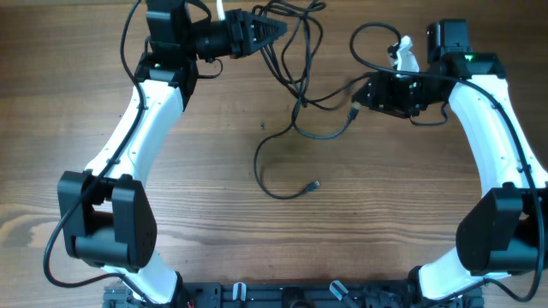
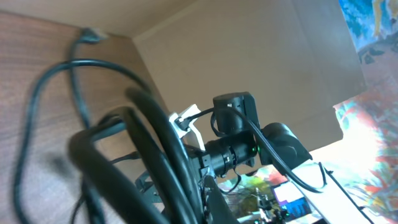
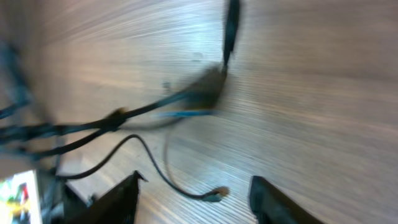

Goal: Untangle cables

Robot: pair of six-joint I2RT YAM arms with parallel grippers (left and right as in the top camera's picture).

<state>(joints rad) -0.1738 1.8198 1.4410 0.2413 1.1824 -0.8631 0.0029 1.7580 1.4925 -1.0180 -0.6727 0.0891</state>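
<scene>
Nearest my base, one loose plug end [image 1: 315, 184] lies flat on the wood surface [image 1: 214, 222]. From that plug the cord runs in an open loop, left and then away from me, toward the middle of the surface. It belongs to the cables [image 1: 299, 101]: thin, black, several strands.

Next out is my right gripper [image 3: 196, 183]. Its jaws are spread. Both fingers [image 3: 121, 202] show at the bottom of the right wrist view, with only wood between them and a small plug tip just ahead. It is empty. In the overhead view it points left, its tip just beside a strand that bends toward the bunch. The right wrist view is motion-blurred: strands cross in from the left edge to mid frame, and one more plug hangs in from the top.

Further out, the strands cross each other and climb toward the far edge, tangled there in a loose bunch.

Farthest is my left gripper [image 1: 276, 32], at the far edge, pointing right into that bunch. Its jaws are pressed together. They look to be pinching a couple of strands, but the fingertips are hidden, so I'm not fully sure of the contact. In the left wrist view, black strands sit right against the lens, lifted off the wood and blurred. My right arm [image 2: 242, 146] shows behind them.
</scene>
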